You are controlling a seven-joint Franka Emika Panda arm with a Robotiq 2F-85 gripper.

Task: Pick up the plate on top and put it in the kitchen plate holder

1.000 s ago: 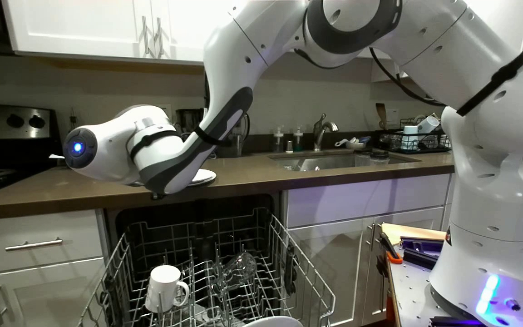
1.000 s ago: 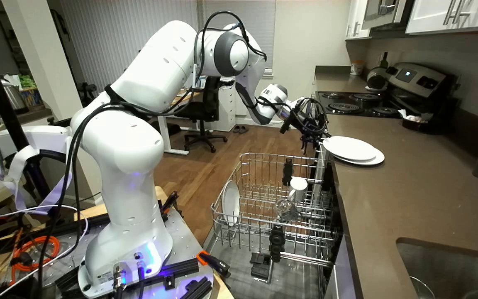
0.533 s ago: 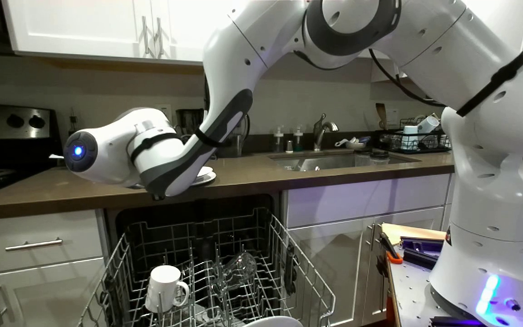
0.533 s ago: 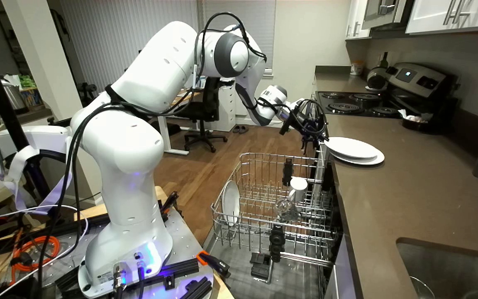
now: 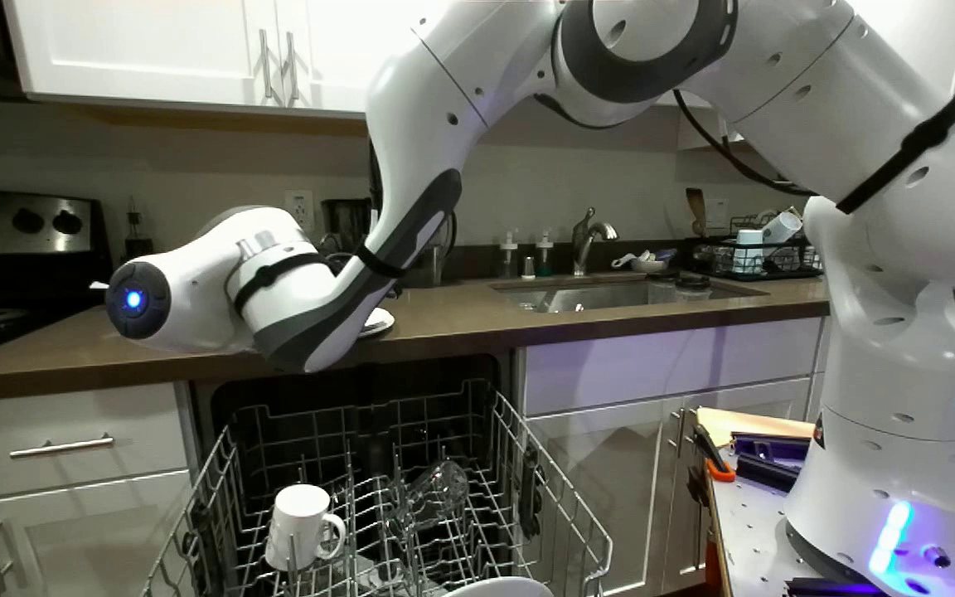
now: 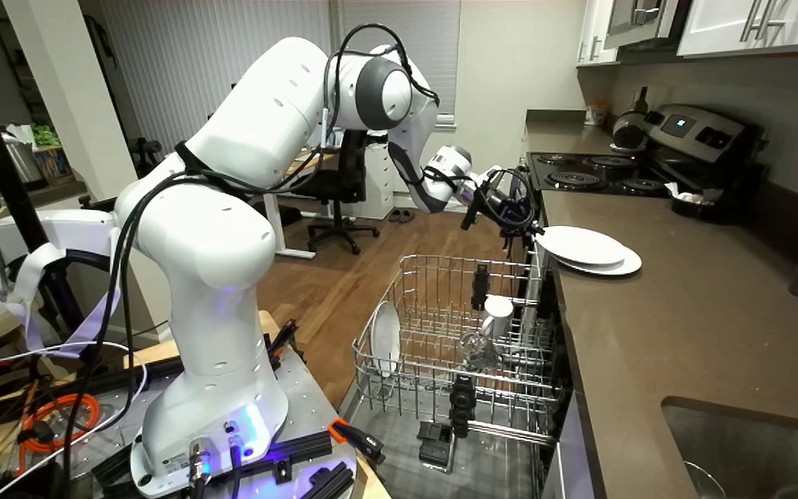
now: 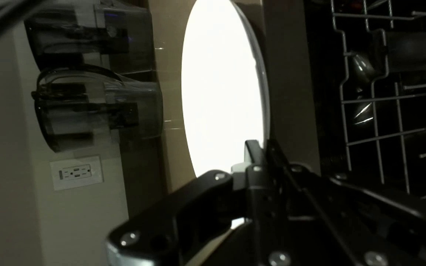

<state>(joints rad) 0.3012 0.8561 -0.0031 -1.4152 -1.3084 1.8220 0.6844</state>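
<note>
Two white plates lie stacked at the counter's front edge. The plate on top [image 6: 579, 244] is offset from the lower plate [image 6: 617, 267] and overhangs toward my arm. My gripper [image 6: 536, 232] is at its near rim. In the wrist view the gripper [image 7: 264, 147] is shut with the rim of the top plate [image 7: 220, 81] pinched between its fingertips; the plate's face looks glaring white. The kitchen plate holder, a grey wire rack [image 5: 556, 471], is pulled out below the counter. In an exterior view the arm hides my gripper and most of the stack.
In the rack are a white mug [image 5: 299, 526], a clear glass [image 6: 479, 350] and a white plate [image 6: 385, 338] standing on edge. The brown countertop [image 6: 704, 333] runs from the stove [image 6: 579, 177] to the sink [image 6: 745, 430]. A glass carafe [image 7: 98, 107] stands beyond the plates.
The arm's wrist has sunk a little and drawn back from the counter. The top plate has shifted slightly with it toward the front edge, while the lower plate stays put.
</note>
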